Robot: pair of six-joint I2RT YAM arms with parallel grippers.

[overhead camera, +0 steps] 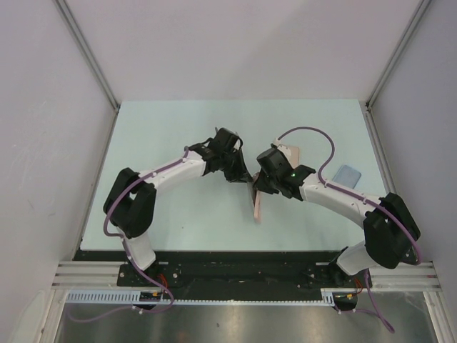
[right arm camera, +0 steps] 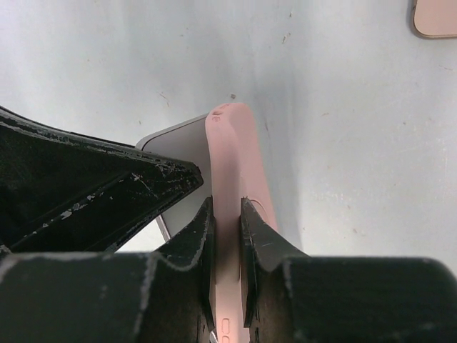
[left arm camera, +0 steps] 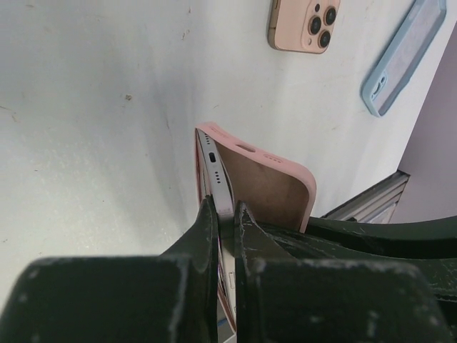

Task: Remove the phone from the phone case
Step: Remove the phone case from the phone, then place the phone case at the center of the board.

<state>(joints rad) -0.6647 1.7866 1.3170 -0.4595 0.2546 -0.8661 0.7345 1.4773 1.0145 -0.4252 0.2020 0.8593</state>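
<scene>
Body: left arm [overhead camera: 168, 173] and right arm [overhead camera: 343, 199], white tubular links, bulky black joint housings, thin purple cable [overhead camera: 315, 129] running along each. Green indicator light [overhead camera: 293, 173] on right wrist. Black wedge-shaped fingers [right arm camera: 187, 246] scuffed, whitish scratches

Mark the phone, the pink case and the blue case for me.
phone [left arm camera: 213, 171]: left wrist view, bottom edge just below the port.
pink case [right arm camera: 232, 164]: right wrist view, outer side wall.
blue case [left arm camera: 403, 57]: left wrist view, middle of its flat panel.
</scene>
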